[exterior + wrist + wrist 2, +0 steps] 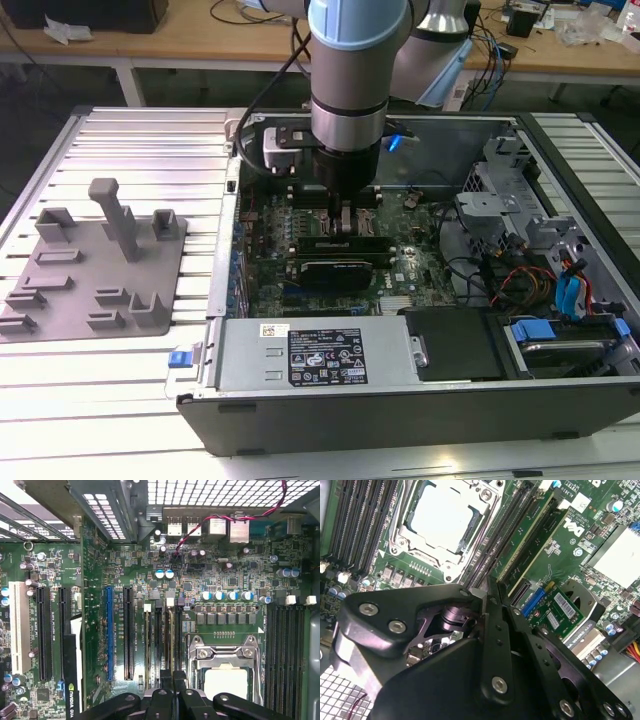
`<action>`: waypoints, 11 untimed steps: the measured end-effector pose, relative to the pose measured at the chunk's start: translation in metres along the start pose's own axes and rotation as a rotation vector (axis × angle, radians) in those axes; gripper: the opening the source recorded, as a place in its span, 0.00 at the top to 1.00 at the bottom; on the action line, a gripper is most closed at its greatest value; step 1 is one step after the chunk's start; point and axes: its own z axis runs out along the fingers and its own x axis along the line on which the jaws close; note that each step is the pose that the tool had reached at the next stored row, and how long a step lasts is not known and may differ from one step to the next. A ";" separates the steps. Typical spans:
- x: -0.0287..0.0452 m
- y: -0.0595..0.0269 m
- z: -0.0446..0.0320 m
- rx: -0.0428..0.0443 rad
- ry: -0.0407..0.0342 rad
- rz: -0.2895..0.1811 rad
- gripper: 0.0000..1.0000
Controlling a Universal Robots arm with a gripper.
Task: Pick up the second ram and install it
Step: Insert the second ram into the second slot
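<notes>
Down inside the open computer case, my gripper is closed on nothing, just above the memory slots. The second ram sits in its slot; I must check it clicked in.

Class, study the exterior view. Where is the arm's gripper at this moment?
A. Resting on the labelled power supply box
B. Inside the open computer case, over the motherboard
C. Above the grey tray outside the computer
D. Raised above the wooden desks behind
B: the gripper reaches down inside the open computer case, just above the green motherboard.
</notes>
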 end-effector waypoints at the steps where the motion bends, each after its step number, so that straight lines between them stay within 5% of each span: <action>1: 0.0000 0.0002 0.0001 0.0019 0.0000 0.000 0.91; 11: 0.0001 0.0014 0.0015 0.0046 0.0002 0.000 0.91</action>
